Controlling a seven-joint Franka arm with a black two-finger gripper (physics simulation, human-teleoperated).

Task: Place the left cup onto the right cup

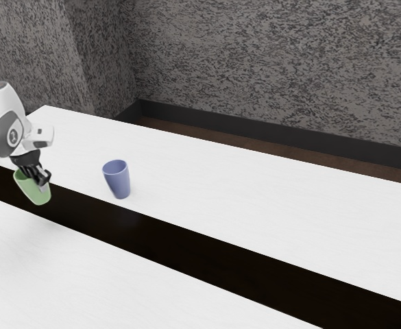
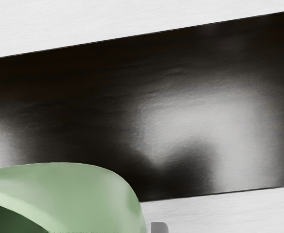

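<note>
Black fingers of the gripper (image 1: 37,177) are closed on the rim of the green cup (image 1: 34,190), at the left edge of the frame. The cup is tilted and seems to hang over the dark stripe (image 1: 186,247) of the white table (image 1: 269,199). The blue cup (image 1: 116,178) stands upright to its right, apart from it. For a good carry, I think the arm should make the green cup level and centre it over the blue mouth before lowering.

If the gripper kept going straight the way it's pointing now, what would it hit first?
Probably the table's dark stripe: the gripper points down over it, and the green cup it holds would touch first. The blue cup stands aside.
</note>
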